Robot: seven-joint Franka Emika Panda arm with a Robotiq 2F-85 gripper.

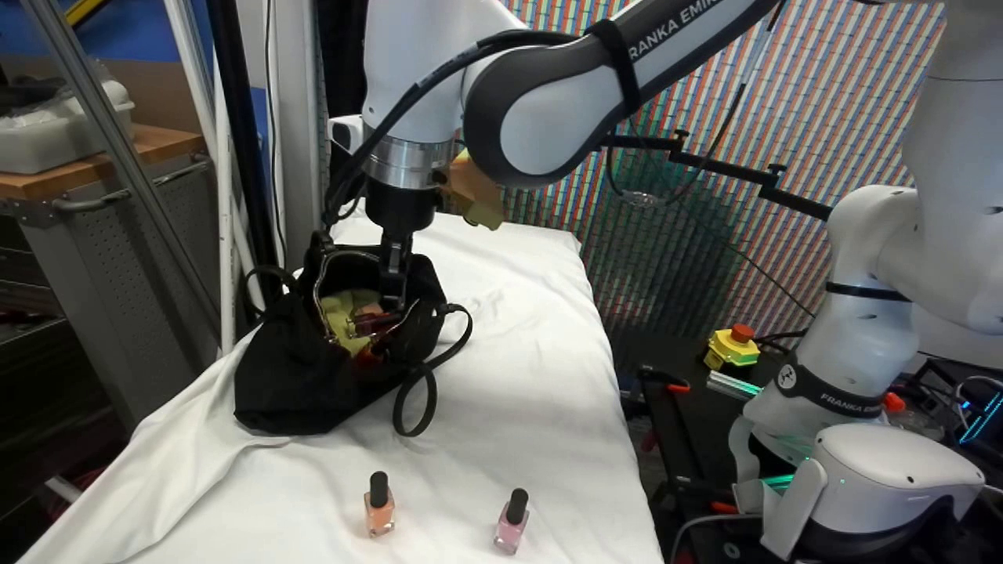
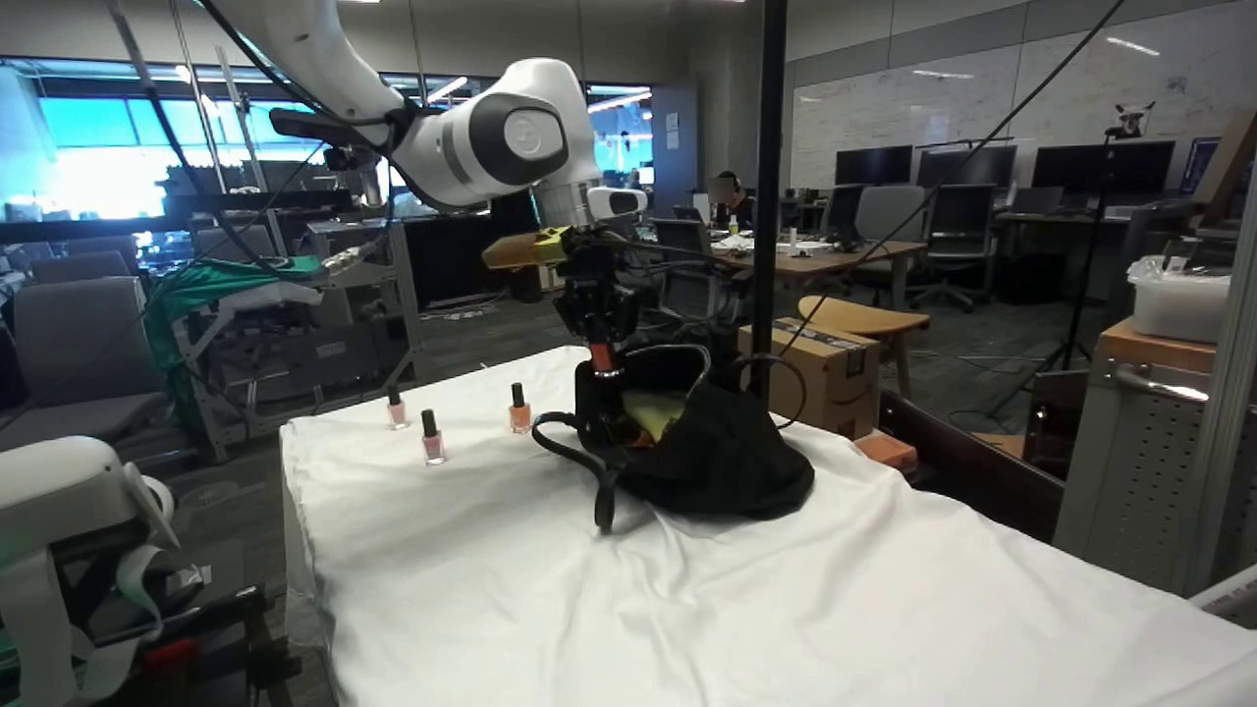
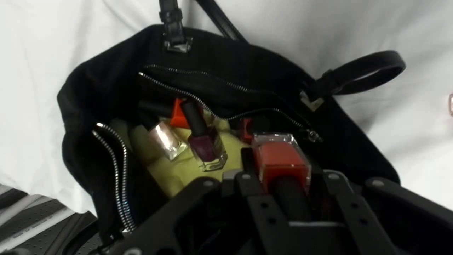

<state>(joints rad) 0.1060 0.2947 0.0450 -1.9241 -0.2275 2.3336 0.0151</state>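
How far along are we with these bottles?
Seemingly done: a purple bottle and others lie in the bag. In hand: the gripper holds a red bottle at the bag's opening. Probably left: two pink bottles and an orange one stand on the cloth.

A bag [image 2: 746, 471] sits on a cloth [image 2: 786, 609], bottles [image 3: 206, 147] inside it; another bottle [image 3: 279, 156] hangs in the gripper [image 3: 283, 173] at its mouth. In an exterior view, three more bottles [image 2: 433, 448] stand left of the bag, a box [image 2: 847, 393] behind.
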